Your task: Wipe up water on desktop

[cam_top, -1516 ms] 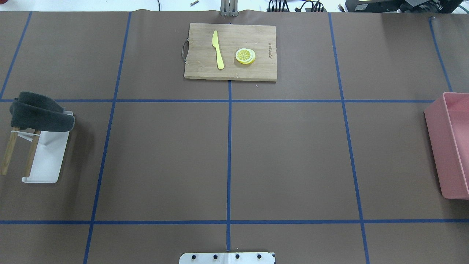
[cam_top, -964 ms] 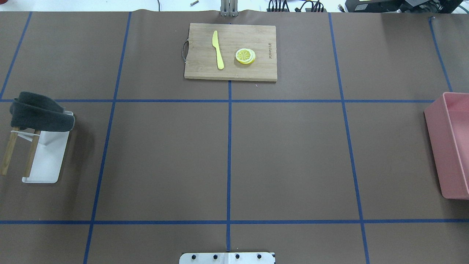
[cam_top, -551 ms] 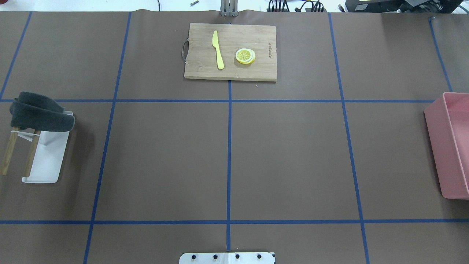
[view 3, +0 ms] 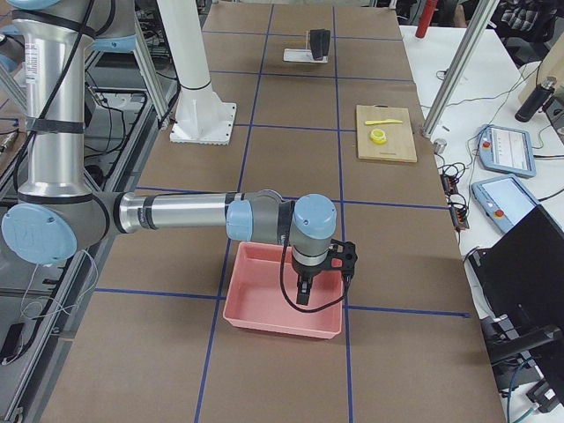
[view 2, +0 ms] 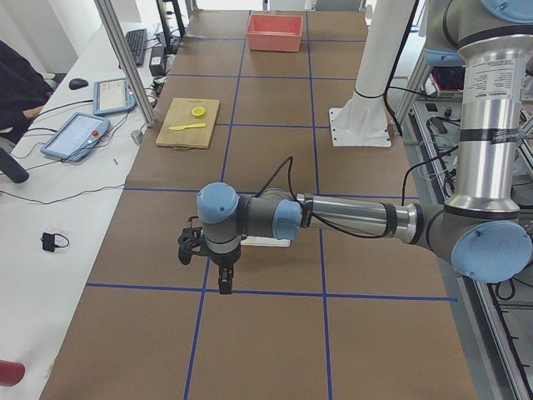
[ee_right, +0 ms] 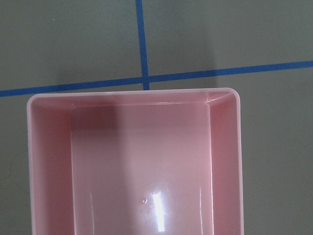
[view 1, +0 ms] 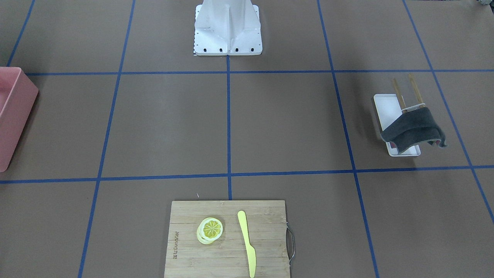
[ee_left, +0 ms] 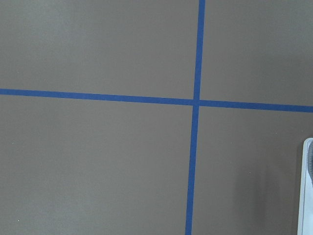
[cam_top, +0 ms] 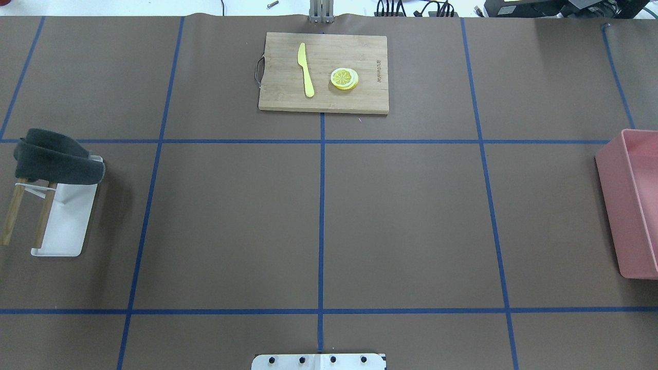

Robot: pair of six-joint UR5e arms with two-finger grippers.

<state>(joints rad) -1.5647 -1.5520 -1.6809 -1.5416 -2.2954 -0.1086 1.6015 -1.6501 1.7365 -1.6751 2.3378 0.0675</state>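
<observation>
The desktop (cam_top: pixel 231 221) is a matte brown surface crossed by blue tape lines; I can make out no water on it in any view. A dark grey cloth (cam_top: pixel 54 156) hangs folded over a small wooden rack on a white tray (cam_top: pixel 64 226) at the left edge. My left gripper (view 2: pixel 223 285) shows only in the exterior left view, pointing down over a tape line beside that tray; I cannot tell whether it is open or closed. My right gripper (view 3: pixel 304 293) shows only in the exterior right view, hanging over the pink bin (view 3: pixel 282 304); whether it is open or closed is equally unclear.
A bamboo cutting board (cam_top: pixel 324 72) at the far middle carries a yellow knife (cam_top: pixel 306 69) and lemon slices (cam_top: pixel 344 78). The pink bin (cam_top: pixel 635 200) sits at the right edge. The robot's white base (view 1: pixel 227 27) stands at the near middle.
</observation>
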